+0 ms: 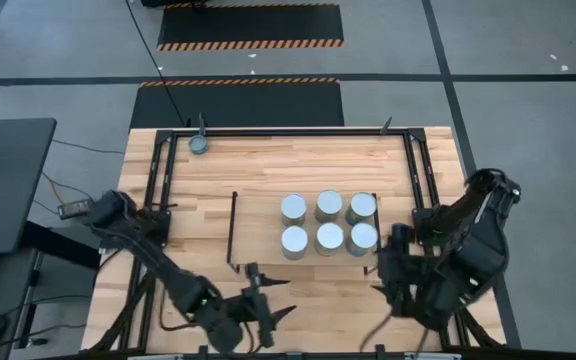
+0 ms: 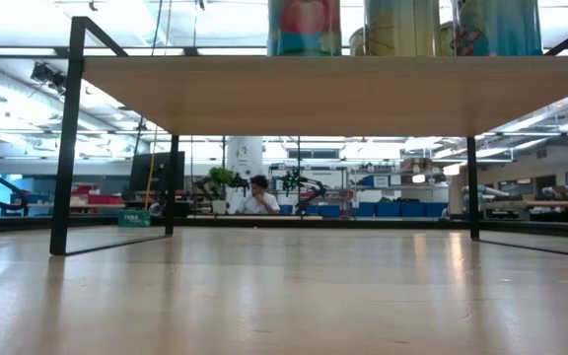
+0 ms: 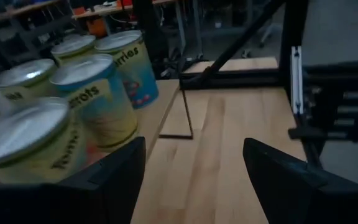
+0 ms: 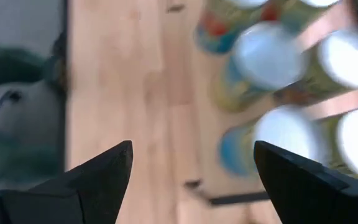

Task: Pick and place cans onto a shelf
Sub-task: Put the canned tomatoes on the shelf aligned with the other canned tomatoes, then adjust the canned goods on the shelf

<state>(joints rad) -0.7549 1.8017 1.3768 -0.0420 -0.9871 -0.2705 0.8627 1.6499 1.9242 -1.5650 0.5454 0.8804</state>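
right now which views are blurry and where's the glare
Right wrist view: the cans are smeared by blur. Left wrist view: the nearest can is soft, the farther ones sharper. High view: can tops gleam pale on the shelf. Low view: sharp, bright ceiling lights behind.

Table point(image 1: 298, 165): light-wood top with a black rail frame along its edges.
Shelf point(image 1: 253, 232): light board on black wire end frames, standing mid-table, between the two grippers and just beyond them.
On shelf: six cans point(image 1: 329, 222), upright in two rows of three, on the half nearer the right gripper point(image 1: 396, 262).
On table: one small round grey object point(image 1: 198, 144) by the far rail, well beyond the left gripper point(image 1: 265, 312).
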